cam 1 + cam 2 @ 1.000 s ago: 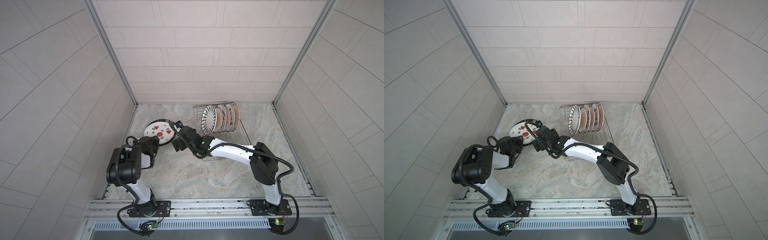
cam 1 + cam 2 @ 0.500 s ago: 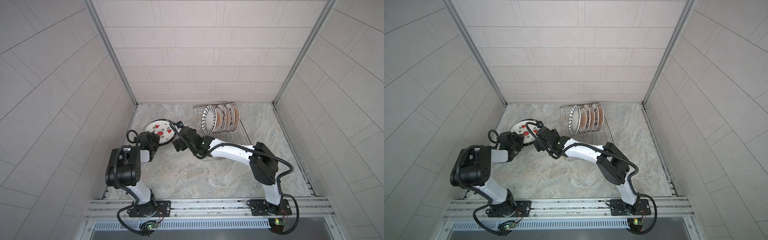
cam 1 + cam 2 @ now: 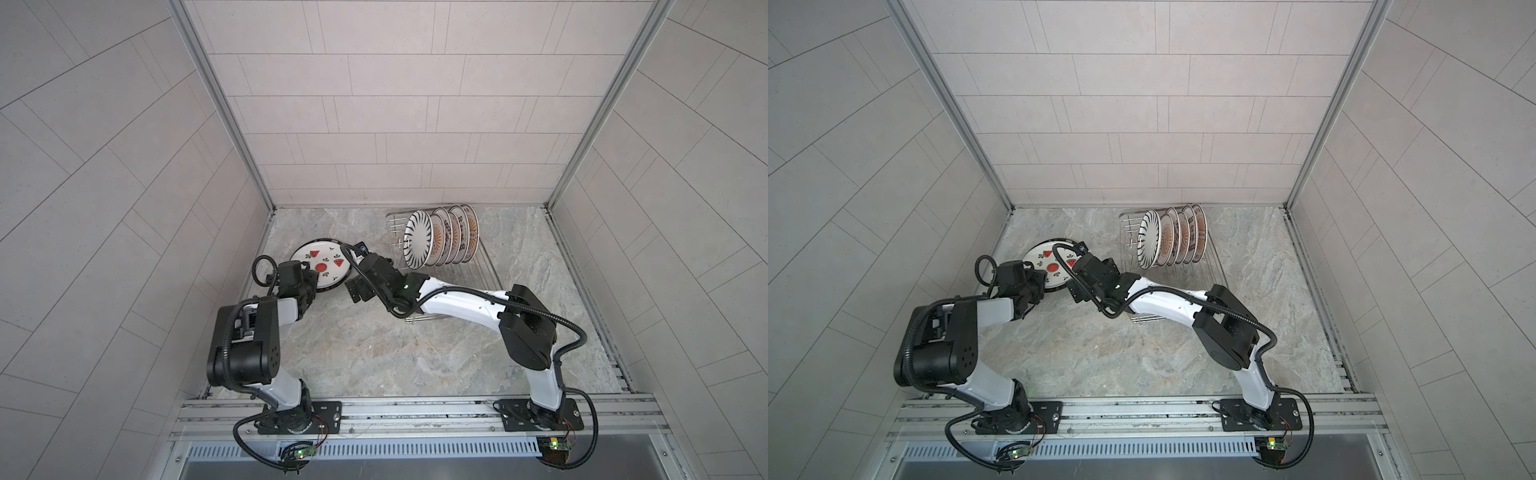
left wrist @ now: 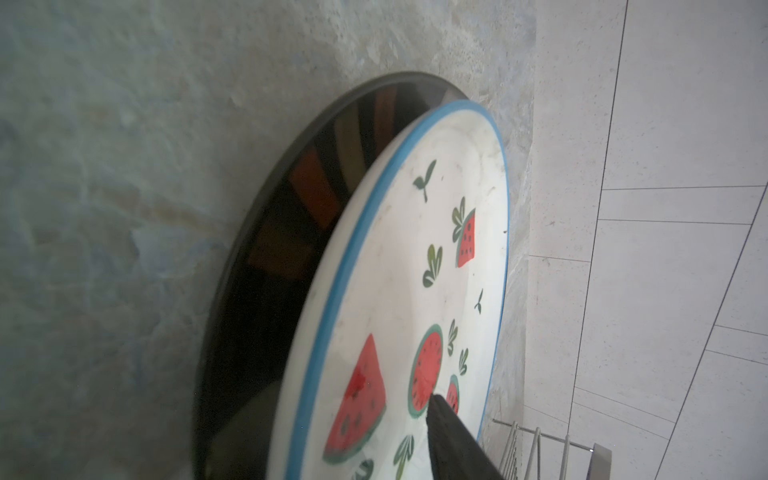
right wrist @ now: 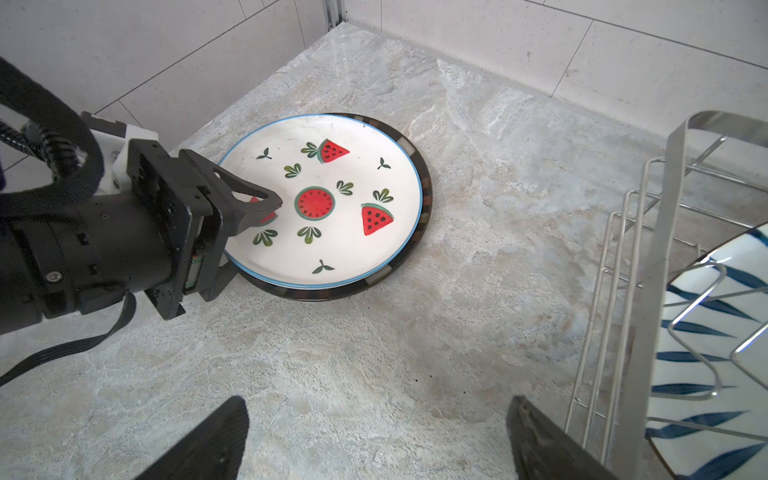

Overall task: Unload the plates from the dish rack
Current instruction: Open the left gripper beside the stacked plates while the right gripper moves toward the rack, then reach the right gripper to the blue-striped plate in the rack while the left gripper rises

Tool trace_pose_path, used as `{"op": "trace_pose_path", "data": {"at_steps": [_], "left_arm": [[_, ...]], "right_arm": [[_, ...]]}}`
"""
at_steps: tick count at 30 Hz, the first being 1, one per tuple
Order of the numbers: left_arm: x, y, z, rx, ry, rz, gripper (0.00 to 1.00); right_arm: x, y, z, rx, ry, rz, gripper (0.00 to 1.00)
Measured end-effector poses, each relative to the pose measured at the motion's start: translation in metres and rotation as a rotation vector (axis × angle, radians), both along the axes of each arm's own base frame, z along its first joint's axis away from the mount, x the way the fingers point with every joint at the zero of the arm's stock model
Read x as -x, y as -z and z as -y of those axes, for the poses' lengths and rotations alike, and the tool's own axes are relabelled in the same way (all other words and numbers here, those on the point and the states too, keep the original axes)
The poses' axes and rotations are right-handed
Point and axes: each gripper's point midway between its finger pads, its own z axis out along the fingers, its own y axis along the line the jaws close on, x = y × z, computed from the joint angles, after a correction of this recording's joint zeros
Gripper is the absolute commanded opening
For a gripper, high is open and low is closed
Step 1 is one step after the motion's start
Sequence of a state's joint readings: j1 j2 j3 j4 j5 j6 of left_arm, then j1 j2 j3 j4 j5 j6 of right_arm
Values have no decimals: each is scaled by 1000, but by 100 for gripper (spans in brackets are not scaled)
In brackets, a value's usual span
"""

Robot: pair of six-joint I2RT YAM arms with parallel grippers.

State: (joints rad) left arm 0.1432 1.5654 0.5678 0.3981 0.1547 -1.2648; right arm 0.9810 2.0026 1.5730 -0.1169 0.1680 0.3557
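Marble top (image 3: pixel 374 353), tiled walls (image 3: pixel 374 104); L tool (image 5: pixel 266 220) at plate (image 5: pixel 332 232), grip unclear; R tool (image 5: pixel 376 415) wide

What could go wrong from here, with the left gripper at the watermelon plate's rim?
1. The left gripper straddles the rim of the watermelon plate, which lies off-centre on a dark-rimmed plate; pulling back before the fingers clear could drag or tip it.
2. The right gripper hangs open close beside that stack; the arms could bump as the left one retreats.
3. In the dish rack five plates stand packed together; taking the striped plate might jostle its neighbours.
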Motion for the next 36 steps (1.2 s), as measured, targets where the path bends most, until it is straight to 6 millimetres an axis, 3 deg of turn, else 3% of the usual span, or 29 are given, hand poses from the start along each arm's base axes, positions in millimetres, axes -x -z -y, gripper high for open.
{"op": "trace_pose_path", "data": {"at_steps": [5, 12, 25, 36], "left_arm": [[9, -3, -4, -15, -23, -28, 53], [15, -6, -9, -37, -49, -54, 53], [24, -14, -16, -62, -92, -66, 58], [42, -6, -16, -66, -105, -118, 58]], "right_arm": [[6, 2, 7, -4, 6, -20, 98], [14, -20, 20, -35, 15, -2, 98], [20, -32, 24, -73, 1, 14, 98], [28, -49, 30, -111, -15, 36, 98]]}}
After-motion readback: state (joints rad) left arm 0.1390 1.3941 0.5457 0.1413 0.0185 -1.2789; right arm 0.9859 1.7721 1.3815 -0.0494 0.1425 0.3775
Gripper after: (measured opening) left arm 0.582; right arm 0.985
